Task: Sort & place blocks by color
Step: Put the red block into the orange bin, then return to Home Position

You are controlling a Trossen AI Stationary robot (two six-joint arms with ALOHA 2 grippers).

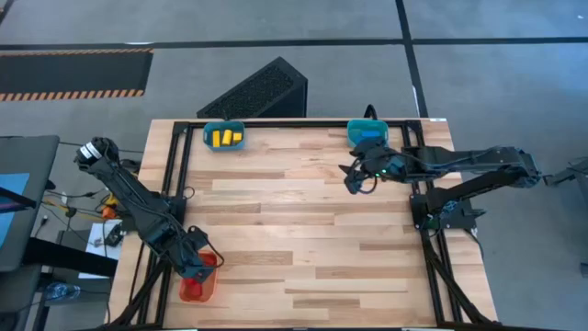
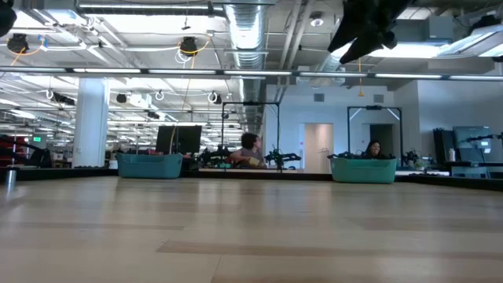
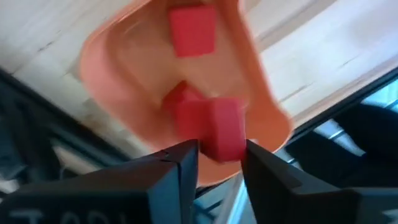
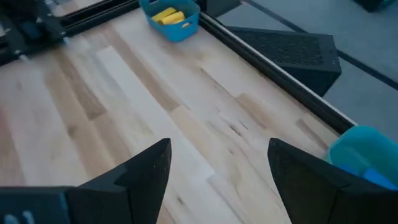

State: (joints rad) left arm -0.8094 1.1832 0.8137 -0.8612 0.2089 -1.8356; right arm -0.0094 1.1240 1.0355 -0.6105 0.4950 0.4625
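My left gripper hangs over the orange tray at the table's near left corner, shut on a red block. Two more red blocks lie in that tray. My right gripper is open and holds nothing, hovering above bare wood near the far right. Just beyond it a teal tray holds blue blocks. Yellow blocks lie in a second teal tray at the far edge, left of centre. My left gripper pinches the red block between its two fingers, on opposite side faces. The fingers come from above, pointing down into the orange tray. Whether the block's underside touches the tray floor or another block, I cannot tell.
Black frame rails run along the table's left, right and far edges. A dark perforated box stands on the floor beyond the far edge. The wide wooden middle of the table carries no objects. People sit in the room behind.
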